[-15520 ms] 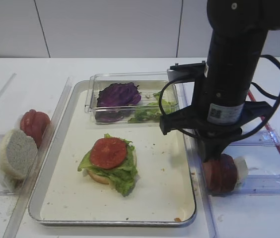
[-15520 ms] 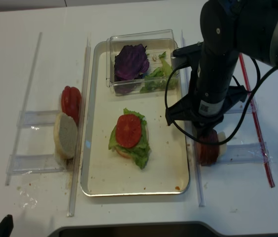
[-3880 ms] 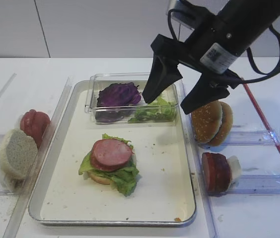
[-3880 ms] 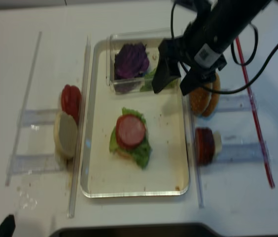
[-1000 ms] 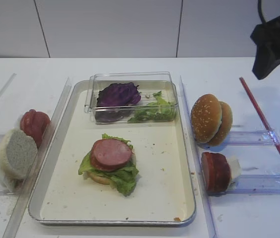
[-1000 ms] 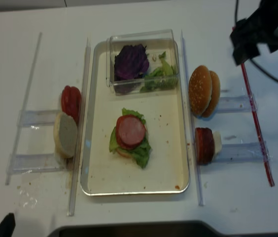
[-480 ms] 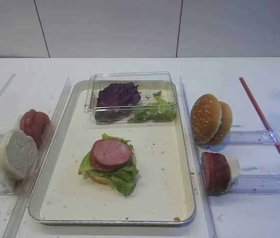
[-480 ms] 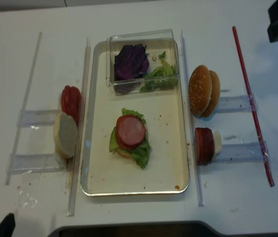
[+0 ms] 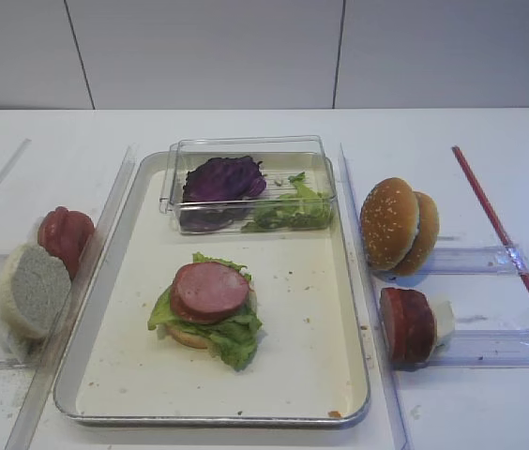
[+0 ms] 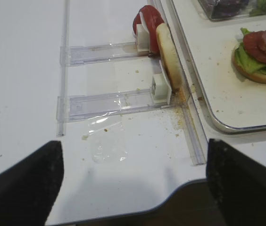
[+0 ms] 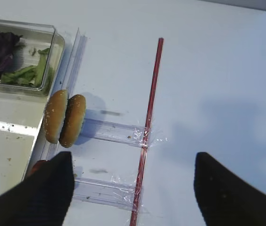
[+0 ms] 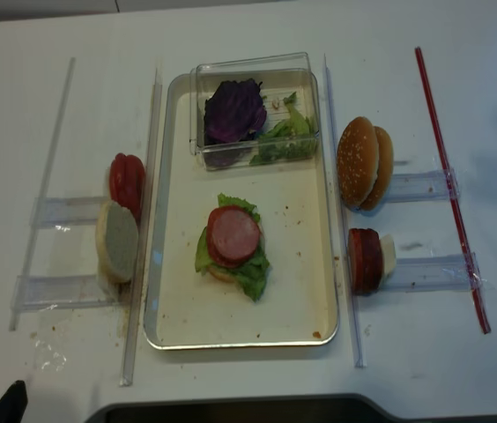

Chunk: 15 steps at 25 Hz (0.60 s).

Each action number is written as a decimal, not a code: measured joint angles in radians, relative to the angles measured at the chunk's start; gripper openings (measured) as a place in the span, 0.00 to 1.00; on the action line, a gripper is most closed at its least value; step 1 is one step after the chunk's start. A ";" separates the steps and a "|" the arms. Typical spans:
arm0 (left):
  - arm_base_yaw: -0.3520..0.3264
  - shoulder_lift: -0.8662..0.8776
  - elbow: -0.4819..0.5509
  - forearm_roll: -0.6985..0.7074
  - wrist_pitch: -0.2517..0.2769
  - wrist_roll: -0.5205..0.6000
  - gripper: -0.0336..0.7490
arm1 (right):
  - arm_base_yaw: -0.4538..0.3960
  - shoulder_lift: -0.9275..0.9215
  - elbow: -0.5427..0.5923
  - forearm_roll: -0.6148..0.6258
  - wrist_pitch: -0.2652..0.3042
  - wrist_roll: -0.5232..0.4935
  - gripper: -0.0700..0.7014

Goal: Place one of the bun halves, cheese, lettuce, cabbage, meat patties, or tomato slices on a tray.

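On the tray (image 9: pixel 311 375) a meat patty (image 9: pixel 210 289) tops a stack of lettuce (image 9: pixel 232 337) and a bun half. Two bun halves (image 9: pixel 398 225) and more meat patties (image 9: pixel 407 324) stand in racks right of the tray. Tomato slices (image 9: pixel 65 234) and a bun half (image 9: pixel 32 289) stand on the left. Cabbage (image 9: pixel 222 178) lies in a clear box. No cheese shows. My right gripper (image 11: pixel 135 193) hangs open high over the table right of the buns (image 11: pixel 65 117). My left gripper (image 10: pixel 135 188) is open above the front left table edge, holding nothing. Only the left one's tip shows in the high views.
The clear box (image 9: pixel 246 147) sits on the tray's far end with loose lettuce (image 9: pixel 288 214) inside. Clear plastic racks (image 9: pixel 490 258) and rails flank the tray. A red strip (image 9: pixel 499 230) runs along the right side. The table's front edge (image 10: pixel 180 197) is close under my left gripper.
My right arm has pulled back to the upper right and left both high views. A meat patty now tops the stack, and the tray has not moved.
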 joint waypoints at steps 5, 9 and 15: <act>0.000 0.000 0.000 0.000 0.000 0.000 0.77 | 0.000 -0.088 0.000 -0.002 0.002 0.002 0.79; 0.000 0.000 0.000 0.000 0.000 0.000 0.77 | 0.000 -0.163 0.000 -0.002 0.008 0.002 0.79; 0.000 0.000 0.000 0.000 0.000 0.000 0.77 | 0.000 -0.302 0.000 -0.002 0.015 0.002 0.79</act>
